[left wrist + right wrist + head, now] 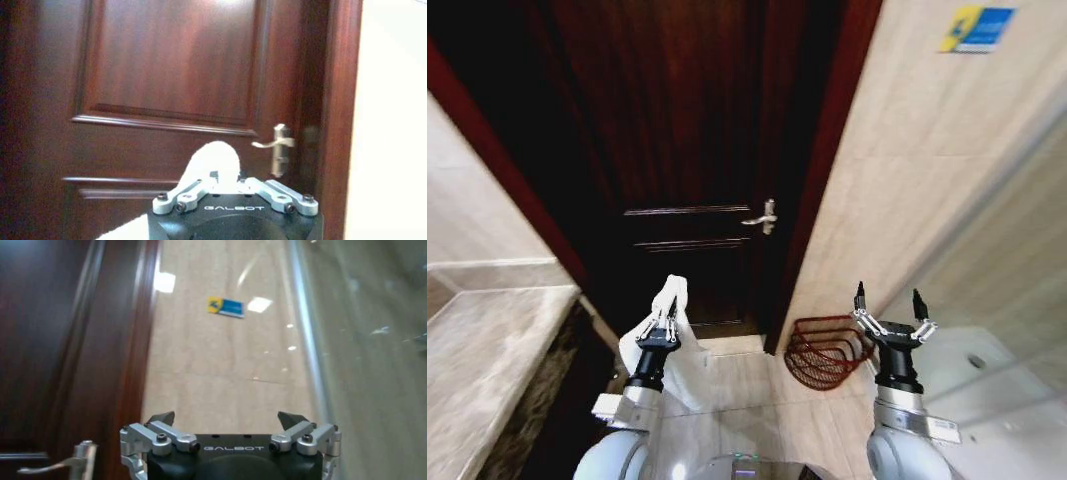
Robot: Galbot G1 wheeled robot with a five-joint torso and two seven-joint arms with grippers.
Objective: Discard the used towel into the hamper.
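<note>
- The left gripper [665,322] was raised in front of the dark wooden door [687,150], its 2 fingers closed tight on a white towel [670,296], which stuck up above the fingertips and hung down below them.
- The right gripper [890,307] was raised on the right with its 2 fingers spread wide, holding nothing.
- The hamper [825,352] stood on the tiled floor [747,390] against the beige wall [907,160], just right of the door, beside the right gripper in the head view.
</note>
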